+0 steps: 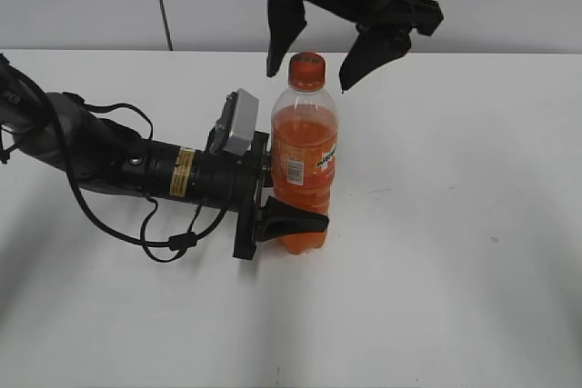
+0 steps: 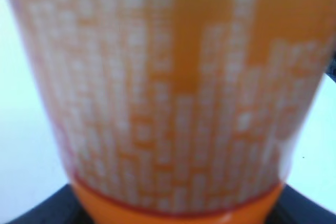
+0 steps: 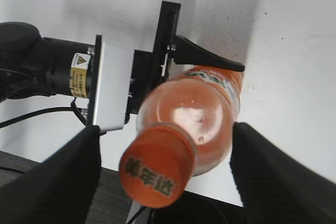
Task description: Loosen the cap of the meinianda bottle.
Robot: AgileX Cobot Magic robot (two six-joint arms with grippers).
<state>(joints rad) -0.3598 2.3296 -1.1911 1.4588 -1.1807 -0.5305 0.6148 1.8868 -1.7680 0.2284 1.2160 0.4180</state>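
The meinianda bottle (image 1: 305,152) stands upright on the white table, full of orange drink, with its orange-red cap (image 1: 307,70) on top. My left gripper (image 1: 300,211) comes in from the left and is shut on the bottle's lower body. One black finger (image 1: 296,222) shows in front; the other is hidden behind the bottle. The left wrist view is filled by the blurred orange label (image 2: 173,103). My right gripper (image 1: 310,77) hangs above, open, with a finger on either side of the cap and not touching it. In the right wrist view the cap (image 3: 155,169) sits between the spread fingers (image 3: 278,177).
The left arm (image 1: 136,165) lies low across the table (image 1: 455,252) with a looping black cable (image 1: 168,243) under it and a silver camera block (image 1: 238,123) beside the bottle. A pale wall rises behind the table.
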